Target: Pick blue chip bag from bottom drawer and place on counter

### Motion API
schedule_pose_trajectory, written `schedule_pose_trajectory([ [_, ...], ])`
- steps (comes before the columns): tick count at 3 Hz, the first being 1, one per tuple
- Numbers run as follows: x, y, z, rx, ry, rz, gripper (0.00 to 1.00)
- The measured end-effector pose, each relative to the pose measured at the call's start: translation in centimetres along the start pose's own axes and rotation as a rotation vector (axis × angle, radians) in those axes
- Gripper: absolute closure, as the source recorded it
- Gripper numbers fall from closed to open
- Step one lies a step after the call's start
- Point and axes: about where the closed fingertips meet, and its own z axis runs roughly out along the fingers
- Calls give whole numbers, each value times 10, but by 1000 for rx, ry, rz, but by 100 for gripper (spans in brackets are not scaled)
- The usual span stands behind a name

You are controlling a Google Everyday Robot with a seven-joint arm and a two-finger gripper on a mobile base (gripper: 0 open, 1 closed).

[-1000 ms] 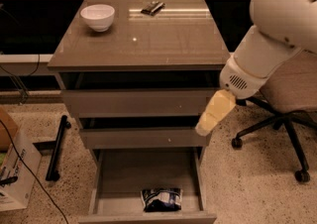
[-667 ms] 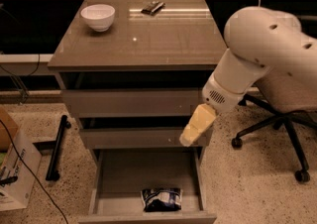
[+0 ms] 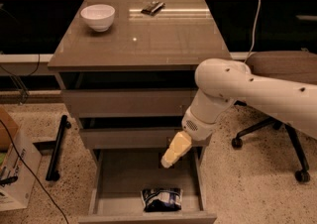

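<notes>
The blue chip bag (image 3: 161, 199) lies crinkled on the grey floor of the open bottom drawer (image 3: 119, 181), near its front panel. My gripper (image 3: 168, 161) hangs from the white arm, which reaches in from the right. The gripper points down over the drawer's right half, above and a little behind the bag, apart from it. The counter (image 3: 163, 39) is the glossy grey-brown top of the cabinet.
A white bowl (image 3: 98, 17) stands at the counter's back left and a small flat dark item (image 3: 152, 7) lies at the back middle. An office chair (image 3: 277, 134) stands to the right. A cardboard box (image 3: 15, 168) and a black bar (image 3: 57, 146) are on the floor at the left.
The arm has swung left and down. The gripper moved from beside the cabinet's right edge to over the open bottom drawer, closer to the bag.
</notes>
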Motion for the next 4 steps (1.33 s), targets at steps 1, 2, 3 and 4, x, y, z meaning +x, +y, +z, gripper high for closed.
schedule_pose_trajectory([
  [1, 0, -2, 12, -15, 9, 11, 0],
  [2, -5, -2, 30, -34, 46, 28, 0],
  [3, -24, -13, 66, -79, 39, 66, 0],
  [4, -39, -32, 115, -108, 57, 119, 0],
])
